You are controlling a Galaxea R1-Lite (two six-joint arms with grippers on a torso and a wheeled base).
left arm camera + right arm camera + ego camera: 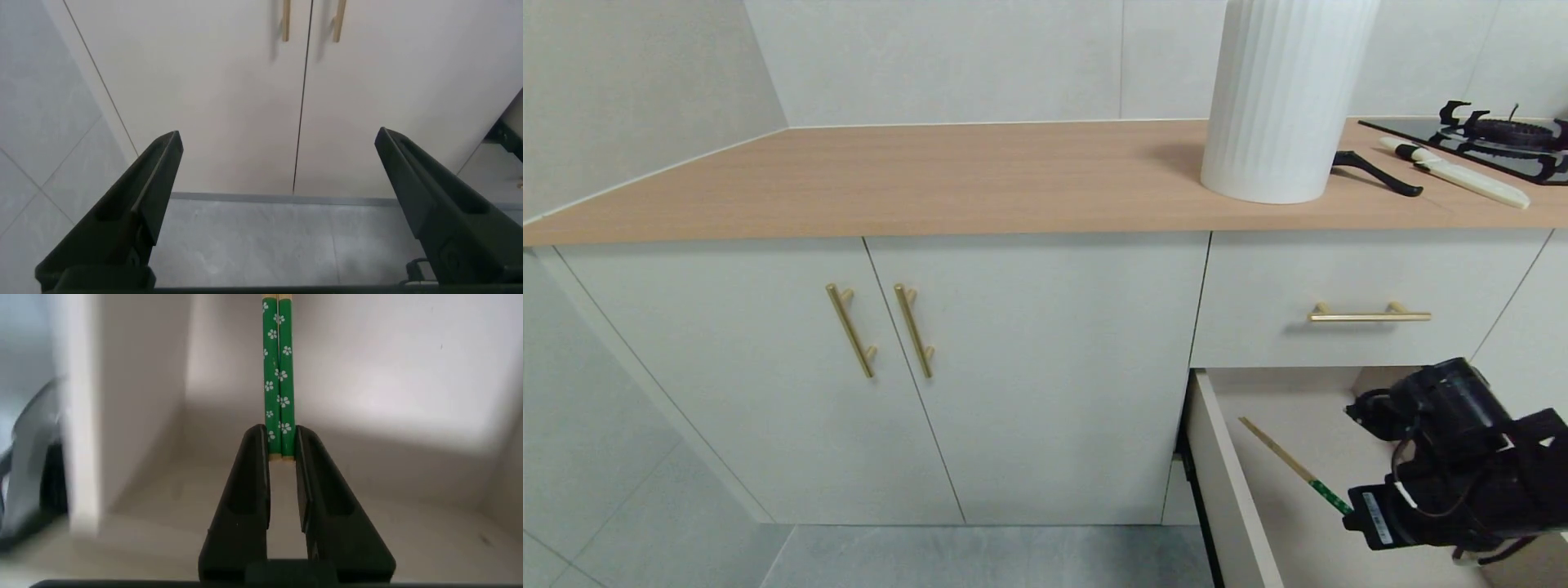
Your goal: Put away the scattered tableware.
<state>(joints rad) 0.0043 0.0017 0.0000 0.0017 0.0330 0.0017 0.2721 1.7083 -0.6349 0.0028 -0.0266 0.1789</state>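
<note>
A pair of wooden chopsticks point(1290, 464) with green flowered ends point(278, 376) is held in my right gripper point(1360, 510). They slant over the inside of the open lower drawer point(1225, 474). The right gripper point(282, 445) is shut on the green end, and the thin tips point toward the drawer's back left. On the countertop at the right lie a white knife point(1454, 170) and a black-handled utensil point(1376, 173), its head hidden behind a canister. My left gripper point(278, 147) is open and holds nothing, low in front of the cabinet doors point(245, 98).
A tall white ribbed canister point(1278, 98) stands on the wooden countertop point(931, 180). A black stove point(1503, 135) sits at the far right. Above the open drawer is a closed drawer with a brass handle point(1368, 314). Two cabinet doors with brass handles point(882, 331) are closed.
</note>
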